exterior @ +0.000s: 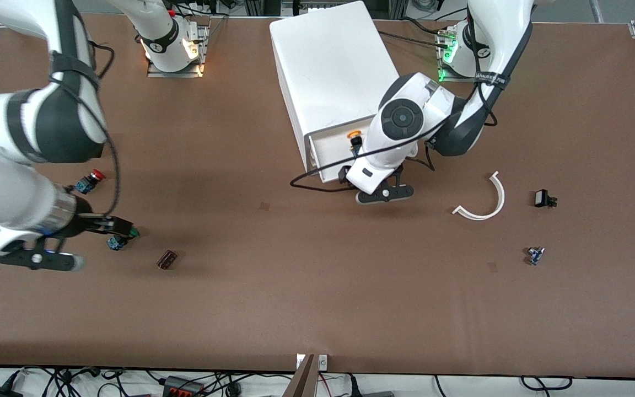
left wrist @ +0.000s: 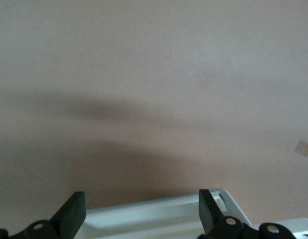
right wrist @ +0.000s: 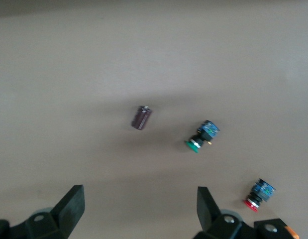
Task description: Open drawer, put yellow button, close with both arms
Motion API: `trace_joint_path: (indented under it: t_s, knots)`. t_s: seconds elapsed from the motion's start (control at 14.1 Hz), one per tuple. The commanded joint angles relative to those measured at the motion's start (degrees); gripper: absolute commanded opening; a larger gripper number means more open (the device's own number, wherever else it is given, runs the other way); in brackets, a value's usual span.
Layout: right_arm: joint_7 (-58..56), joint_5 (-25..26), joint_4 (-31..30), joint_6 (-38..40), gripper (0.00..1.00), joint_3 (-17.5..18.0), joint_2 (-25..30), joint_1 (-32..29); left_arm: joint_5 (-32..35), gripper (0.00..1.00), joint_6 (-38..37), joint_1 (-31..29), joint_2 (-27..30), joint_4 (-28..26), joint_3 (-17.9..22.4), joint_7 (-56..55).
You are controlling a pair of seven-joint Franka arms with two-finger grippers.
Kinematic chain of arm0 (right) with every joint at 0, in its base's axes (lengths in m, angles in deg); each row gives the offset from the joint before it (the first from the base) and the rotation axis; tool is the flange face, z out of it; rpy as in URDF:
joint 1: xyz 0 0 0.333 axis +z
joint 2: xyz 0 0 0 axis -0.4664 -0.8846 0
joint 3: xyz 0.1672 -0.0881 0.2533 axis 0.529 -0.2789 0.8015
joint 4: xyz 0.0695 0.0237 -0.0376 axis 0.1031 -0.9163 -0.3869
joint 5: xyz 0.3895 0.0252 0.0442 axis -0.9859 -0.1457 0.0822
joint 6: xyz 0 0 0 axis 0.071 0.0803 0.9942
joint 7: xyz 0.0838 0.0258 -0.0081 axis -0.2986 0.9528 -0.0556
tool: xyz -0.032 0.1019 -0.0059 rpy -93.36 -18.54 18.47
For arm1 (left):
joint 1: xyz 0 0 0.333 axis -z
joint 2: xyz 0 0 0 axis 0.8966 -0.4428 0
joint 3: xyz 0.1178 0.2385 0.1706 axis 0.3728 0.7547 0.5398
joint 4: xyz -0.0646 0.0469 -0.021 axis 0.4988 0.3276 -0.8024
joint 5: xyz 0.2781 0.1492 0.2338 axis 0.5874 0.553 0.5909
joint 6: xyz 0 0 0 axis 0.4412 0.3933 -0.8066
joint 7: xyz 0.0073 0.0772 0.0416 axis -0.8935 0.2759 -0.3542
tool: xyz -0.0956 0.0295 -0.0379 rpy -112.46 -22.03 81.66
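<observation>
since the drawer stands pulled out from the top of the white cabinet, its interior is exposed toward the front camera, and the yellow button already lies inside it, on its side on the drawer floor close to the cabinet face. placement appears complete; closing remains, judged from the open drawer.

the left gripper hangs over the drawer's front lip, fingers spread wide with nothing between them. in the left wrist view the front rim of the drawer sits just between the fingertips, which suggests the arm is positioned to push the front panel home. the button lies inside the drawer, toward the cabinet from this gripper, apart from it and not touched.

the right gripper moves over the table at the right arm's end, fingers parted and empty, above a green-capped switch. a red-capped switch and a dark cylinder lie nearby, well apart from the drawer.
</observation>
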Motion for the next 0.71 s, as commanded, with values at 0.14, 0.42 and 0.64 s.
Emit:
trace_joint_path:
  t_s: [0.14,0.42,0.64]
  knots:
    - [-4.0,-0.5,-12.4,-2.1,1.00,8.0,11.9,-11.3,-0.7,1.00,0.7,-0.7,6.7,-9.8,-4.7,-7.9]
    - [-9.6,1.2,-13.7,-1.4,1.00,7.7,15.8,-13.8,-0.7,1.00,0.2,-0.8,7.2,-10.9,-7.7,-11.1]
    - [-16.1,1.4,-15.6,-1.3,1.00,7.1,17.6,-15.3,-1.6,1.00,-1.2,-0.8,7.5,-10.9,-8.2,-11.1]
